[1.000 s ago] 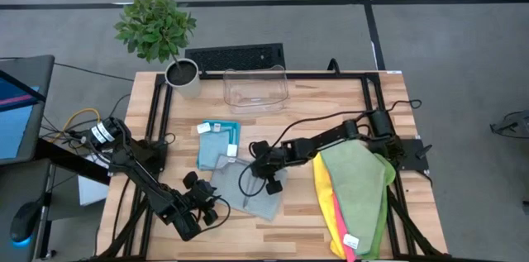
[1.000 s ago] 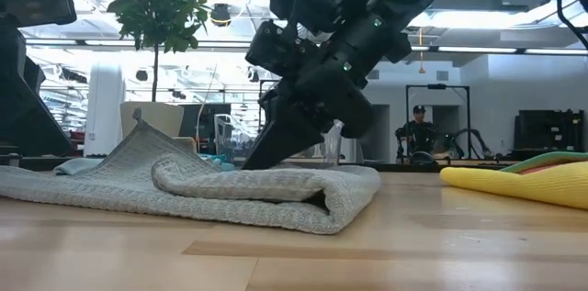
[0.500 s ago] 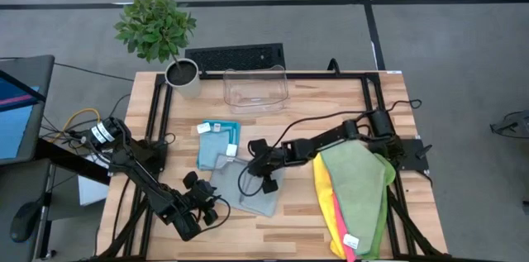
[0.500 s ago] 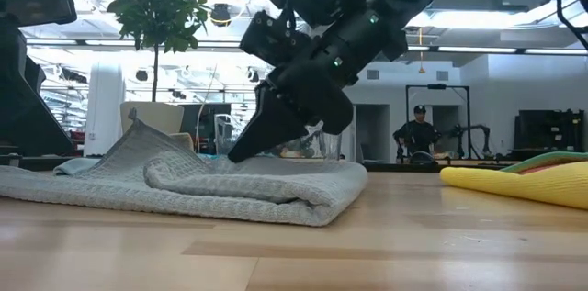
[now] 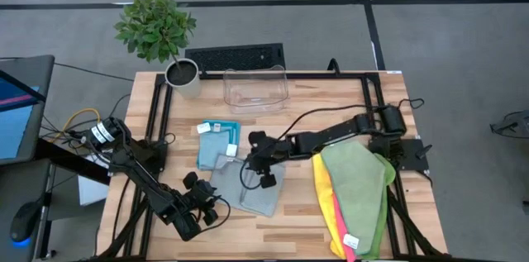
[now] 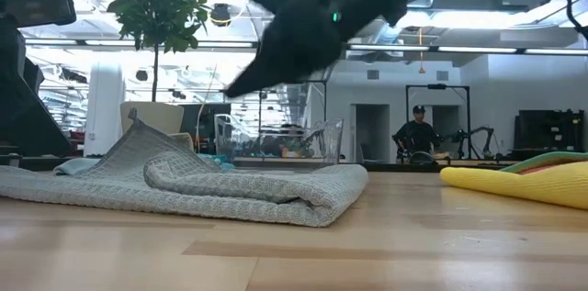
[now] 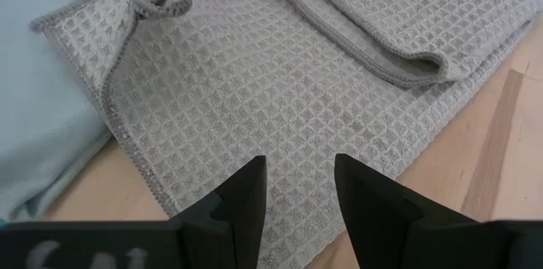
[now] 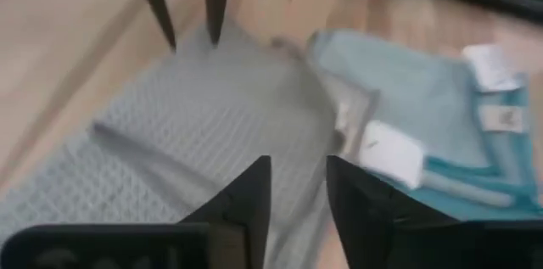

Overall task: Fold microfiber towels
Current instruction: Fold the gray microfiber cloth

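Observation:
A grey waffle towel lies on the table with one side folded over itself. One of its corners stands up in a peak. My right gripper hangs above the towel's far edge, lifted clear, its fingers a little apart and empty. My left gripper is open and empty over the towel's near left part. Light blue and teal towels lie just beyond the grey one.
A stack of green, yellow and pink towels lies at the table's right. A clear plastic bin and a potted plant stand along the far edge. Bare wood shows near the front edge. A person stands in the room behind.
My right gripper has risen off the grey towel and gone a little toward the far edge. The folded-over part has stayed on the towel and settled flatter, its folded edge drawn slightly to the left.

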